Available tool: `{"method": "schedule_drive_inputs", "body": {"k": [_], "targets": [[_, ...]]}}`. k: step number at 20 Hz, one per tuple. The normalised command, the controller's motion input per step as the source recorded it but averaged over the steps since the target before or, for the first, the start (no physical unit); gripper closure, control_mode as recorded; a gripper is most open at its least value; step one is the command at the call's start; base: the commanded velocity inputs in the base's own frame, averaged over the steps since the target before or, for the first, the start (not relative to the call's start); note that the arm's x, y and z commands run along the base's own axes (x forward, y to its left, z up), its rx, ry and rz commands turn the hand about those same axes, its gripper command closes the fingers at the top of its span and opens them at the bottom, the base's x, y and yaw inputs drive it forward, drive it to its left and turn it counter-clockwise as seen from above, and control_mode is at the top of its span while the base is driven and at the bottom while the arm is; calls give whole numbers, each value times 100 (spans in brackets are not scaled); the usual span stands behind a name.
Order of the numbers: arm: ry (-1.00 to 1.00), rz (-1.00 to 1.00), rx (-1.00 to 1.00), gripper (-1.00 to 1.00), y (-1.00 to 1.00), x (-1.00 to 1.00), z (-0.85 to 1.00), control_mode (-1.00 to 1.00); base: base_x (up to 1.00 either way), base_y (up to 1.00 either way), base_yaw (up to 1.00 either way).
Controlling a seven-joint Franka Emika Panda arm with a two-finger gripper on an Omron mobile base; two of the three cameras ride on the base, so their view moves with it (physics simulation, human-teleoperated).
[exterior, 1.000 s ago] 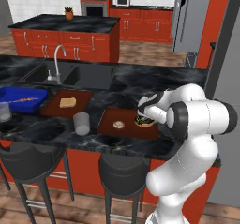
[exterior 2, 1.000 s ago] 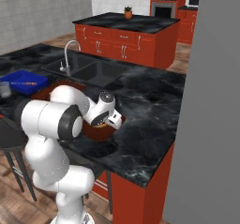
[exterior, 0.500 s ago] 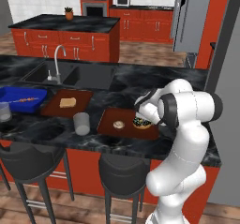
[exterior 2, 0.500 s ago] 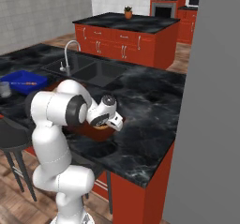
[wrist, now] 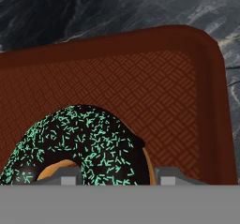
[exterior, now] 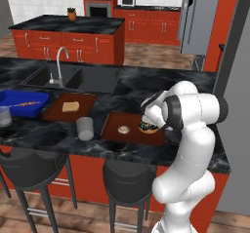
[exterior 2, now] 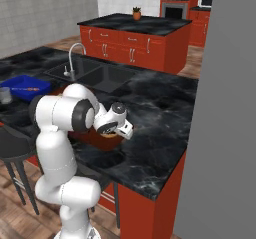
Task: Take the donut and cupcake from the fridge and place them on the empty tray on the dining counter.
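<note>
Far to the left of my pincer stands the blue tray point(exterior: 22, 103), then a red-brown tray with a bread slice point(exterior: 70, 106), then a grey cup point(exterior: 85, 128) on the dining counter point(exterior: 122, 88). Nearer, still left of my pincer, the cupcake point(exterior: 123, 129) sits on the tray point(exterior: 114, 122). My pincer point(exterior: 148, 121) hangs low over the right part of this tray. The donut point(wrist: 77, 145) lies on the tray directly at my fingertips. If my fingers hold it or stand free of it, I cannot tell.
</note>
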Motion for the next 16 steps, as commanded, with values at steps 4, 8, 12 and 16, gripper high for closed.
{"method": "schedule_drive_inputs", "body": {"k": [4,8,12,16], "targets": [[0,0,0,-100,0,0,21,-100,0,0,0],[6,0,-5,-100,0,-18,91,-100,0,0,0],[7,0,-7,-100,0,-16,100,-100,0,0,0],[18,0,-10,-100,0,-54,100,-100,0,0,0]]}}
